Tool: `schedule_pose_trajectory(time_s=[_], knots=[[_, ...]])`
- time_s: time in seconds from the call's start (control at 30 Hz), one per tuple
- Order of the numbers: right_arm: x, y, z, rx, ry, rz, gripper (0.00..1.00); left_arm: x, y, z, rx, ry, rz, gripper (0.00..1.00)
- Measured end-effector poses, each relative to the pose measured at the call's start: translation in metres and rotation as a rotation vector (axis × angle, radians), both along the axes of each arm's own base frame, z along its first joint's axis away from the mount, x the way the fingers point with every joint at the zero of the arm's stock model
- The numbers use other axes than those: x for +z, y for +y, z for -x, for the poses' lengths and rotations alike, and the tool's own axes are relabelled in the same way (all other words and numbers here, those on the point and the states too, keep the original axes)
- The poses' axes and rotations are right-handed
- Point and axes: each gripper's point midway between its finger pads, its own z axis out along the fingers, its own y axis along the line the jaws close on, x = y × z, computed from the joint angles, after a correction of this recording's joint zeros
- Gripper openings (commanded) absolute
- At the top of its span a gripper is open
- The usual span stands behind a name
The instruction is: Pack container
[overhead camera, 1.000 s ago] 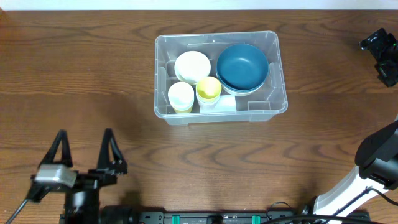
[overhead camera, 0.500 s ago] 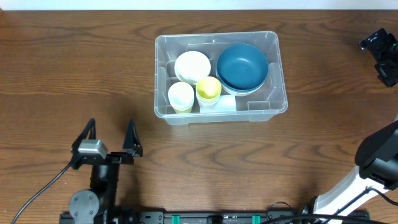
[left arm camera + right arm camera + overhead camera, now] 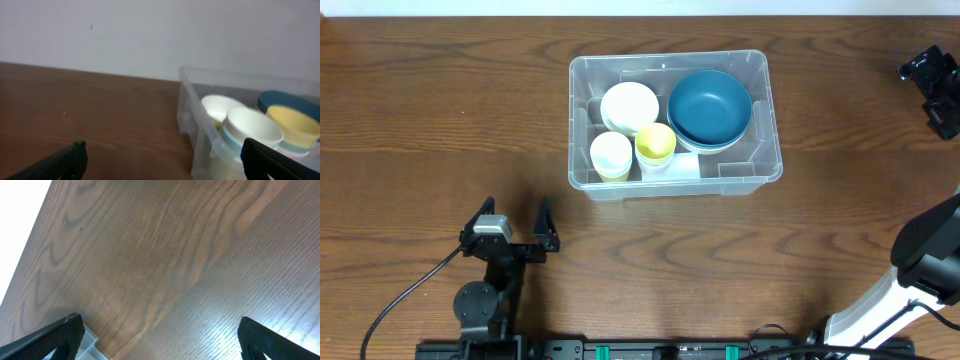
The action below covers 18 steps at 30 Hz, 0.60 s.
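The table [image 3: 420, 100] is dark brown with wavy wood grain. Ahead and right of the black left gripper [image 3: 516, 213], the container [image 3: 760, 172] is clear, with a pale label [image 3: 686, 167]. In it are a deep blue bowl [image 3: 710, 105], a white bowl [image 3: 629, 105], a white cup [image 3: 611, 152] and a yellow cup [image 3: 656, 141]. The right gripper [image 3: 160, 324] is black too.

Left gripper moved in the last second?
Yes. The left gripper has shifted right in the overhead view, toward the near left corner of the container, which stayed put.
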Motion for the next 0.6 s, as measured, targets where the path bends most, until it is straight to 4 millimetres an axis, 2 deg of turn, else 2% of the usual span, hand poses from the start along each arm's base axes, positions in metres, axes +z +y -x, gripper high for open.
schedule_pose_trajectory(time_s=[0.03,0.17,0.6], knots=[[0.0000,0.0000,0.0000,0.000,0.000,0.000,0.99,-0.0061,0.0000,0.0000,0.000,0.020,-0.001,0.98],[0.0000,0.0001,0.0000,0.000,0.000,0.000,0.99,-0.0105,0.0014,0.0003,0.006,0.035,-0.033,0.98],[0.0000,0.0000,0.0000,0.000,0.000,0.000,0.99,-0.0106,0.0039,0.0007,0.016,0.038,-0.100,0.98]])
